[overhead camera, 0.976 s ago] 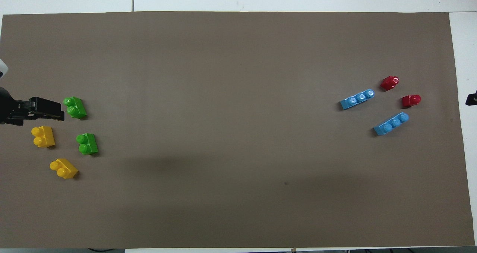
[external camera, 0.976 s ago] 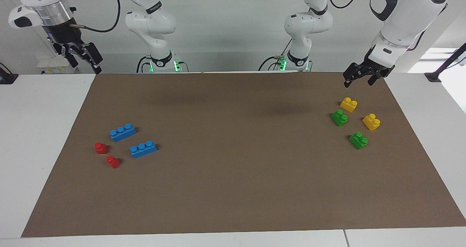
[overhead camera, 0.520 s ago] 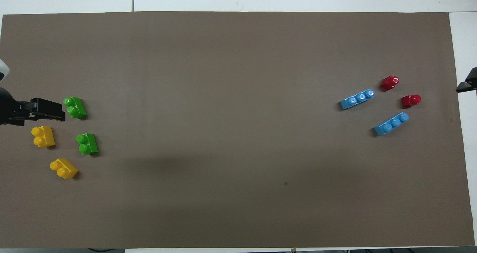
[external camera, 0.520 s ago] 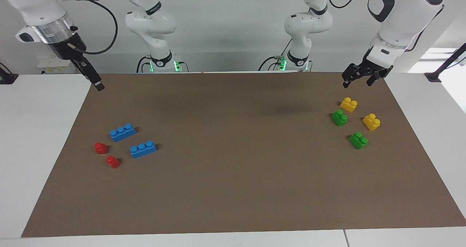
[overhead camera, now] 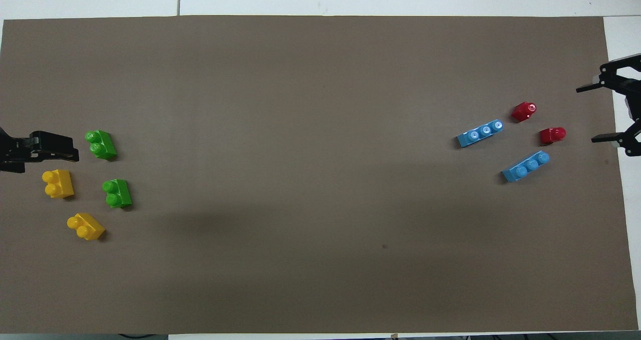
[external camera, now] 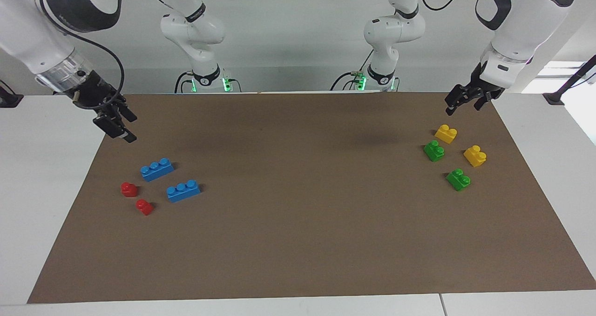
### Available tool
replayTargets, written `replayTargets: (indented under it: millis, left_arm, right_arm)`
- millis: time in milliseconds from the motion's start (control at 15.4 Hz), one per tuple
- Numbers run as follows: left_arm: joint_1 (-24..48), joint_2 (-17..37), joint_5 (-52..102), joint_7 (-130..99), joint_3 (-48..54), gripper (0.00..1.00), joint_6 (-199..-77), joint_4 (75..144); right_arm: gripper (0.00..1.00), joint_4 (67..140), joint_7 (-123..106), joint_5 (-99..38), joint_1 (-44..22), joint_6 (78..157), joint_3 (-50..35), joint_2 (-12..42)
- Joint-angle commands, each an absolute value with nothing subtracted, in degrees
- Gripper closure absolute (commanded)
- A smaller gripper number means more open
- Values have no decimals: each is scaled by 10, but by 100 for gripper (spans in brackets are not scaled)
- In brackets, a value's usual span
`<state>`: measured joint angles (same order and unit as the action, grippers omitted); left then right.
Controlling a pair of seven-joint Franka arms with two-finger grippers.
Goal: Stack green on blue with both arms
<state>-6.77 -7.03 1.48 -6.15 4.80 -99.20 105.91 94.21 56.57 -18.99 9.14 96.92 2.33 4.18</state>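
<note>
Two green bricks (external camera: 434, 151) (external camera: 458, 179) lie on the brown mat toward the left arm's end, the same pair showing from above as green bricks (overhead camera: 100, 144) (overhead camera: 117, 193). Two blue bricks (external camera: 157, 169) (external camera: 183, 191) lie toward the right arm's end, also seen as blue bricks (overhead camera: 479, 133) (overhead camera: 526, 166). My left gripper (external camera: 462, 106) (overhead camera: 55, 147) hangs open and empty in the air by the yellow and green bricks. My right gripper (external camera: 118, 129) (overhead camera: 591, 113) hovers open and empty over the mat's edge beside the blue and red bricks.
Two yellow bricks (external camera: 445, 133) (external camera: 475, 156) lie among the green ones. Two small red bricks (external camera: 129, 189) (external camera: 145, 207) lie beside the blue ones. The brown mat (external camera: 298, 241) covers most of the white table.
My right gripper has come down and in from off the mat toward the blue bricks, and both its fingers now show from above. The left gripper has shifted only slightly. No brick has moved.
</note>
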Motion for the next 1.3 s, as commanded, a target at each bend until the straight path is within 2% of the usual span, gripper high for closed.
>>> replayTargets:
  millis: [0,260,520,911,1236]
  left_arm:
    - [-73,-108,15,-100,51,0,-1063,1135]
    - [-74,-99,15,-169,51,0,-1128,1174]
    - [-90,-39,15,-170,51,0,-1174,1174]
    - [-107,41,15,-162,51,1,-1248,1170]
    - [-129,79,14,-142,51,2,-1286,1165]
  right_arm:
    - [5,904,579,-200,95,952,19,93]
    - [5,895,579,-201,88,946,18,149]
    - [5,902,574,-194,88,967,18,179]
    - [4,977,530,-192,84,1043,18,199]
    - [3,993,528,-192,84,1075,18,208]
